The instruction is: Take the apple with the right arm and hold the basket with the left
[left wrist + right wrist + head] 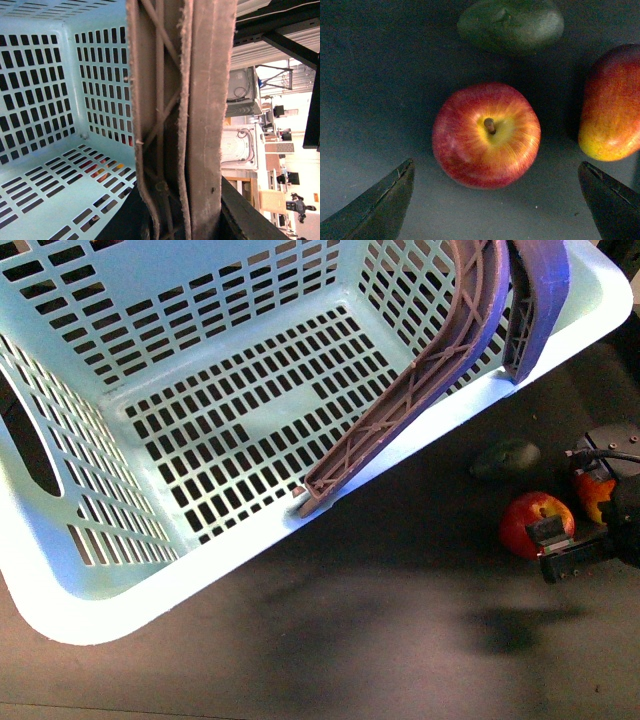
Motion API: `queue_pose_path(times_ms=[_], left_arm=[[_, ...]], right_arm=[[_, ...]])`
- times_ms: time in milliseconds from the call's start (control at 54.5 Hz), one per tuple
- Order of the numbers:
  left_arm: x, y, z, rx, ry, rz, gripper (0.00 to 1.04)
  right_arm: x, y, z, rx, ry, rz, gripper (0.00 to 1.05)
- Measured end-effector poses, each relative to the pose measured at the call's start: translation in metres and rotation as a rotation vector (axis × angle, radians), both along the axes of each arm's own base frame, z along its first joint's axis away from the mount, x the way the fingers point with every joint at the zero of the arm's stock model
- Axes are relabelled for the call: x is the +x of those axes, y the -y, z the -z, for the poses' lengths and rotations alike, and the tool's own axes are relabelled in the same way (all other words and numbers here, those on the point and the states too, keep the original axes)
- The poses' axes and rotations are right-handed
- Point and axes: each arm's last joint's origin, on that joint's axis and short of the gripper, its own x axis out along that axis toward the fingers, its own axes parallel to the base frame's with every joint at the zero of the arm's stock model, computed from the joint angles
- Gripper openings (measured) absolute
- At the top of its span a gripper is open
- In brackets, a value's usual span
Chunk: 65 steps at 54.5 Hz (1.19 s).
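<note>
The mint-green basket (90, 570) fills the left and middle of the front view, tilted, its brown latticed handles (420, 380) raised at its right rim. In the left wrist view my left gripper (185, 220) is shut on the basket's handles (200, 125), with the slotted basket wall (45, 90) beside them. The red apple (535, 525) with a yellow stem patch lies on the dark table right of the basket. My right gripper (580, 550) hovers open just over it. In the right wrist view the apple (486, 135) sits stem up, ahead of my right gripper (495, 210), between its spread fingertips (380, 205).
A dark green avocado (505, 457) (512, 22) lies just beyond the apple. An elongated red-orange-yellow fruit (592, 495) (612, 102) lies close beside the apple, near one finger. The basket's right rim (470, 400) stands a short way left of the fruit.
</note>
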Motion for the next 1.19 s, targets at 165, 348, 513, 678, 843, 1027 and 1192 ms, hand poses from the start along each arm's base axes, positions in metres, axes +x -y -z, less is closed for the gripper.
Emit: queue_pose_path(times_ms=[165,348,513,678,843,1027,1192], left_arm=[[0.0,0.0,0.0,0.0,0.0,0.0,0.19],[0.0,0.0,0.0,0.0,0.0,0.0,0.19],[0.0,0.0,0.0,0.0,0.0,0.0,0.19],[0.0,0.0,0.0,0.0,0.0,0.0,0.19],[0.0,0.0,0.0,0.0,0.0,0.0,0.19],[0.0,0.0,0.0,0.0,0.0,0.0,0.19],[0.0,0.0,0.0,0.0,0.0,0.0,0.19]], right_arm=[[0.012,-0.002,0.007,-0.001,-0.014,-0.001,0.96],[0.022,-0.002,0.017,0.007,-0.047,0.003,0.96],[0.029,-0.006,0.024,0.008,-0.066,-0.007,0.96],[0.034,-0.007,0.032,0.0,-0.084,-0.003,0.96],[0.038,-0.007,0.036,-0.001,-0.098,-0.002,0.96],[0.043,-0.009,0.037,0.006,-0.105,-0.01,0.96],[0.045,-0.011,0.036,0.024,-0.105,-0.005,0.91]])
